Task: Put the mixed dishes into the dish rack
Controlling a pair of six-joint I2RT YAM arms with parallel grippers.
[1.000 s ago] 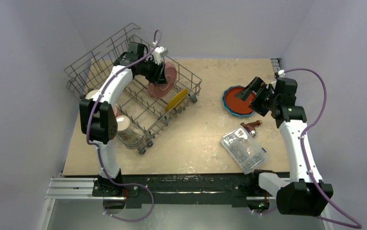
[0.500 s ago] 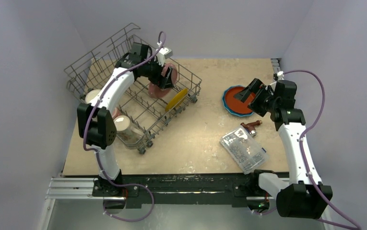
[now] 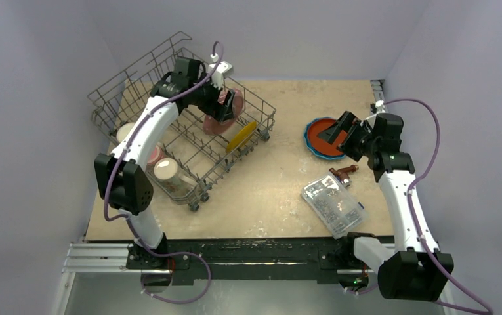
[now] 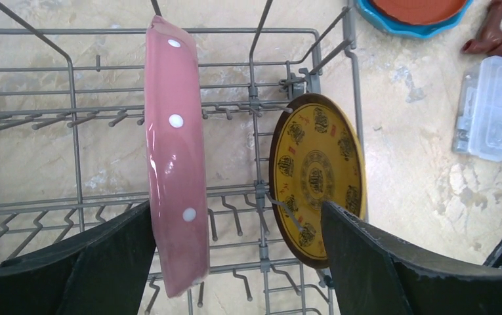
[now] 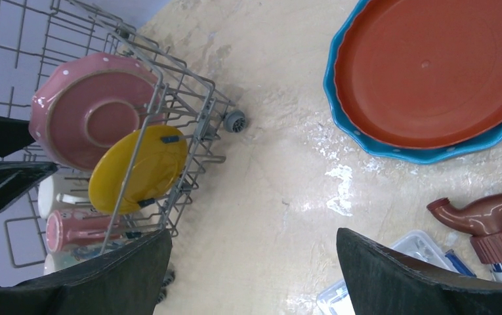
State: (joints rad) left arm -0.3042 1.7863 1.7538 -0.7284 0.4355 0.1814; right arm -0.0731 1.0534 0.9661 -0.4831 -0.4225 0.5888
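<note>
Two plates are shown stood on edge among the tines at the far right end of the dish rack (image 3: 182, 141): the pink dotted plate (image 4: 176, 164) and the small yellow plate (image 4: 317, 180), both framed between the spread fingers of the left pincer (image 4: 235, 262). The red-orange plate (image 5: 432, 72), stacked on the blue plate (image 5: 392, 147), is seen on the surface (image 3: 281, 184) just beyond the right pincer (image 5: 254, 282), likewise spread.

pink white-dotted plate (image 4: 176, 164), yellow dark-patterned plate (image 4: 317, 177), grey rack (image 4: 90, 31)
</note>
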